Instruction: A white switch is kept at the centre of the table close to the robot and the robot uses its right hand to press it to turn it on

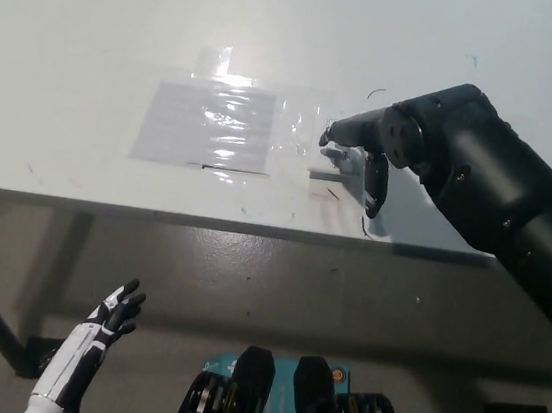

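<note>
Head view: black right hand is over the small white rectangular wall switch near the table's front edge, centre-right, just beside a taped clear plastic sheet. Fingers partly curled, holding nothing, one fingertip on or right above the rocker; can't tell contact. Press looks underway, on-state unconfirmed. Switch mostly hidden, only the left part and front edge show. White left hand rests low, below the white table, fingers spread.
</note>
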